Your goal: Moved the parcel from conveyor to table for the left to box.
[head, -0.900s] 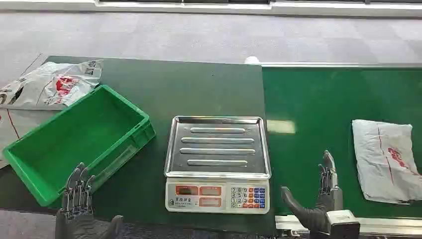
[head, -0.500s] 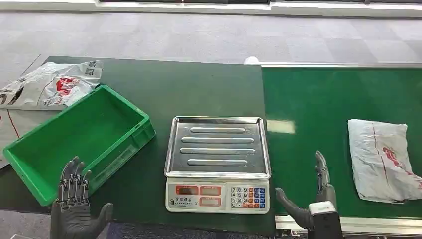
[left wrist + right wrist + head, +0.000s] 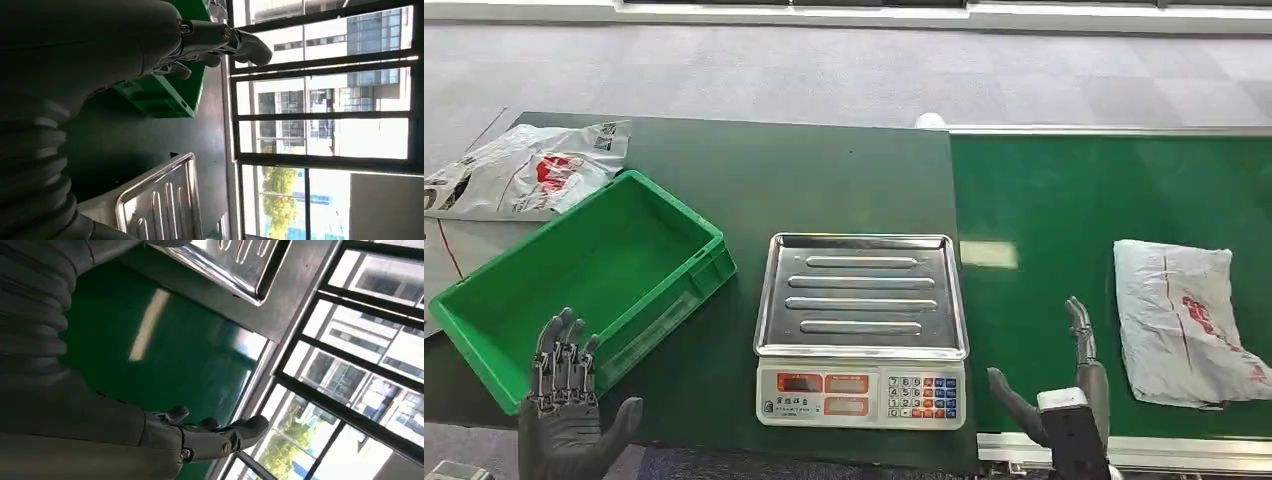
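Head view. Parcel (image 3: 1188,320) on conveyor (image 3: 1064,200) has drifted left since prev. frames, now near right hand (image 3: 1064,405), not touching. Right hand spread, empty; left hand (image 3: 564,405) spread, empty, has slid left by green box (image 3: 574,285). Judgement: grasp not yet begun; parcel nearing reach.
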Robot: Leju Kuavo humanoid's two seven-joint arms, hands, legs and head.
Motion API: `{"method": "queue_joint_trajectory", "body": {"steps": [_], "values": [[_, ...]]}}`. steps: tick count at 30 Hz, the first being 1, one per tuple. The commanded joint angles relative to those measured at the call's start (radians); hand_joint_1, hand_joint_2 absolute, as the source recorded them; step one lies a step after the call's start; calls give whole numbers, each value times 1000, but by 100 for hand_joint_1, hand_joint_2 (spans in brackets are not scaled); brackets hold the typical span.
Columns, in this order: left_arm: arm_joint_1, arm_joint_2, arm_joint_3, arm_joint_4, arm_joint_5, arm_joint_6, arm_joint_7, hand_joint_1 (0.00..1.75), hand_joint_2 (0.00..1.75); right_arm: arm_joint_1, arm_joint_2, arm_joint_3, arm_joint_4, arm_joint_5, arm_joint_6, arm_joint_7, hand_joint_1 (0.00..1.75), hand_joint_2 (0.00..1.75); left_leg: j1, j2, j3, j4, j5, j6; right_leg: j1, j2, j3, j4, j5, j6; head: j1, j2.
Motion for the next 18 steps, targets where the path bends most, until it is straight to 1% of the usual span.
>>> {"method": "queue_joint_trajectory", "body": {"steps": [1, 2, 3, 4, 5, 6, 7, 8, 9, 12, 14, 17, 18], "values": [[35, -14, 0, 29, -6, -14, -29, 0, 175, -460, -128, -223, 585, 424, 55, 220, 0, 175, 0, 7, -1, -3, 2, 2, 0, 7, 1, -4, 5, 1, 0, 0], [50, -2, -11, 19, -20, 15, -45, 0, 175, -532, -152, -232, 671, 501, 29, 282, 0, 175, 0, 16, -3, -5, 3, 3, 0, 16, 0, -7, 9, 1, 0, 0], [50, -2, -11, 19, -20, 15, -45, 0, 175, -532, -152, -232, 671, 501, 29, 282, 0, 175, 0, 14, -6, -5, 5, 3, 0, 15, -2, -8, 11, 2, 0, 0], [74, 12, -24, 3, -19, 34, -55, 0, 175, -624, -184, -249, 776, 505, 41, 268, 0, 175, 0, 12, -7, -3, 3, 2, 0, 13, -2, -5, 8, 2, 0, 0], [81, 25, -32, -4, -13, 44, -51, 0, 175, -668, -210, -255, 849, 617, 19, 377, 0, 175, 0, 11, -7, -1, 3, 2, -2, 11, -4, -3, 9, 2, 0, 0], [84, 37, -28, -8, -1, 48, -46, 0, 175, -702, -253, -281, 920, 633, 74, 436, 0, 175, -2, 12, -9, -1, 4, 4, -5, 13, -7, -2, 11, 4, 0, 0], [81, 41, -21, -5, 11, 46, -39, 0, 175, -719, -275, -313, 994, 637, 112, 487, 0, 175, -2, 8, -3, 0, 5, 7, -5, 8, -4, -2, 9, 6, 0, 0], [76, 44, -15, 0, 16, 41, -37, 0, 175, -716, -286, -341, 1036, 621, 105, 473, 0, 175, -1, 5, -4, 0, 7, 9, -4, 5, -4, -3, 10, 7, 0, 0], [67, 48, -11, 10, 17, 36, -36, 0, 175, -688, -292, -374, 1057, 592, 97, 443, 0, 175, -2, 2, -4, 2, 7, 7, -5, 3, -5, -2, 11, 7, 0, 0], [41, 70, -14, 48, 36, 22, -28, 0, 175, -631, -297, -409, 1062, 563, 86, 420, 0, 175, -2, -12, -5, 1, 11, 10, -5, -11, -2, -6, 10, 9, 0, 0], [24, 87, -26, 75, 50, 23, -31, 0, 175, -614, -297, -431, 1054, 537, 92, 412, 0, 175, -3, -13, -8, 1, 11, 9, -5, -13, -2, -6, 10, 8, 0, 0], [10, 104, -46, 97, 57, 38, -38, 0, 175, -612, -300, -440, 1074, 534, 117, 424, 0, 175, -4, -11, -9, 2, 10, 9, -7, -11, -5, -3, 9, 8, 0, 0], [4, 122, -62, 105, 70, 56, -41, 0, 175, -623, -306, -437, 1120, 543, 188, 471, 0, 175, -3, -11, -10, 1, 11, 9, -6, -11, -5, -5, 10, 8, 0, 0]]}}
